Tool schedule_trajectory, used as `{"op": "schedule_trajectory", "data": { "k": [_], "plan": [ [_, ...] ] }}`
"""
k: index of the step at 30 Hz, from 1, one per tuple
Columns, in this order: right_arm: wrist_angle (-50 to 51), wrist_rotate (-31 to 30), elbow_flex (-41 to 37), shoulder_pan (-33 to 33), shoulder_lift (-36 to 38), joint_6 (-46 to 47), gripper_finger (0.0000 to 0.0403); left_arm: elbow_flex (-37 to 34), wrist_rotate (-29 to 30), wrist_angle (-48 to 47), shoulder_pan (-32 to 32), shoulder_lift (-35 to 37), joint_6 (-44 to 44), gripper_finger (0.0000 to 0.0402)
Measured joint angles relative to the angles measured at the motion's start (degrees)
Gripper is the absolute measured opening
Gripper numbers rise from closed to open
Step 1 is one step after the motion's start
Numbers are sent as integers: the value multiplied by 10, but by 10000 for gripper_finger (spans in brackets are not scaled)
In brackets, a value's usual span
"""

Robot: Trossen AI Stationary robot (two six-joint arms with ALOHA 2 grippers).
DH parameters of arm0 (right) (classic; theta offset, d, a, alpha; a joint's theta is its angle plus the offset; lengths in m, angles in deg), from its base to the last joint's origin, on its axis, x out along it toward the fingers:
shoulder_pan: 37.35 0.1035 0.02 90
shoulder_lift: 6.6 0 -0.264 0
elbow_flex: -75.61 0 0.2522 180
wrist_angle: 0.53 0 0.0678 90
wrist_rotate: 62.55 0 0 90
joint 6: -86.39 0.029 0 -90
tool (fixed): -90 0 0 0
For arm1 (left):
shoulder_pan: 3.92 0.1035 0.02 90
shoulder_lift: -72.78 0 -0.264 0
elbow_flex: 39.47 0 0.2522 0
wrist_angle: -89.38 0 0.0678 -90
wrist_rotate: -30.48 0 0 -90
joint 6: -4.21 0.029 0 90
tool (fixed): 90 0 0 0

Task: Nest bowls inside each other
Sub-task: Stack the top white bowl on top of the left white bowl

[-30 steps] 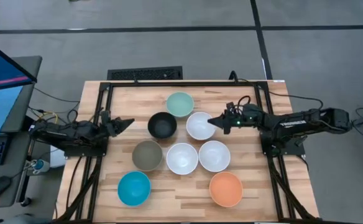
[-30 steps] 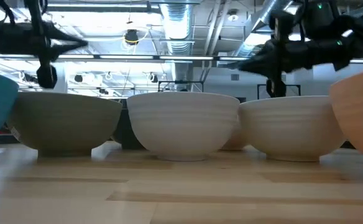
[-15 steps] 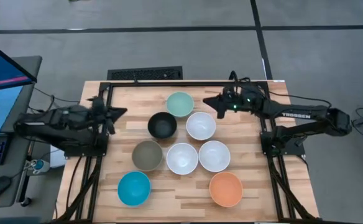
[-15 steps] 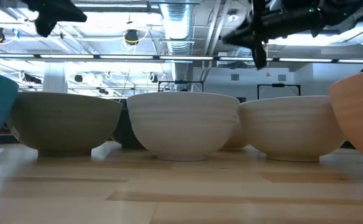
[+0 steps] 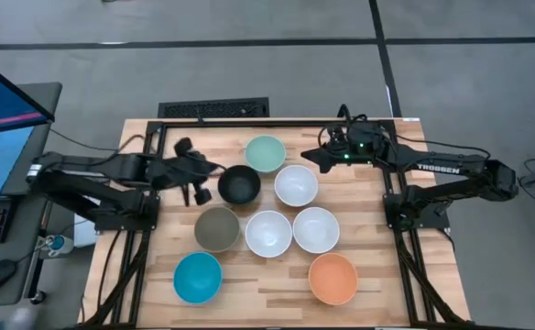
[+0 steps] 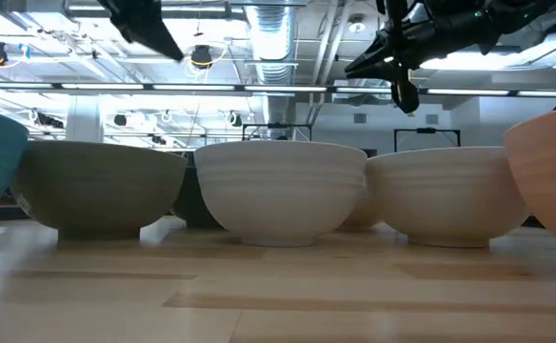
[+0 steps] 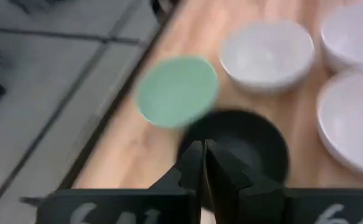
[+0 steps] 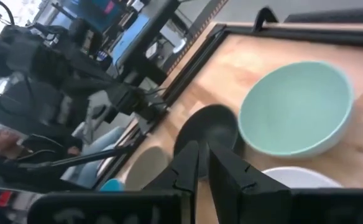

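Eight bowls stand upright and apart on their bases on the wooden table: mint green, black, three white, olive-grey, turquoise and orange. My left gripper is shut and hangs in the air just left of the black bowl, pointing at it. My right gripper is slightly open, raised between the mint bowl and the far white bowl. Neither touches a bowl.
A black metal frame runs along the table's far edge and down both sides by the arm bases. A monitor and keyboard stand left of the table. Bare wood lies along the near edge between the turquoise and orange bowls.
My left gripper has risen and reached toward the table's right, ending beside the black bowl. My right gripper has lifted off from over the far white bowl and moved toward the far edge, next to the mint bowl. No bowl has moved.
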Motion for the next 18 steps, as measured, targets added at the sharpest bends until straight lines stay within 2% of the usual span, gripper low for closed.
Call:
{"op": "schedule_trajectory", "data": {
  "k": [5, 10, 18],
  "plan": [
    [-15, 1, 0, 3, 0, 4, 56, 40, -44, -12, 0, -68, 26, 9],
    [-18, 1, 0, 2, 0, 2, 56, 91, -18, -46, 1, -89, 65, 9],
    [-17, 1, 0, 2, -2, 2, 56, 97, -8, -47, 1, -89, 67, 9]
  ]
}}
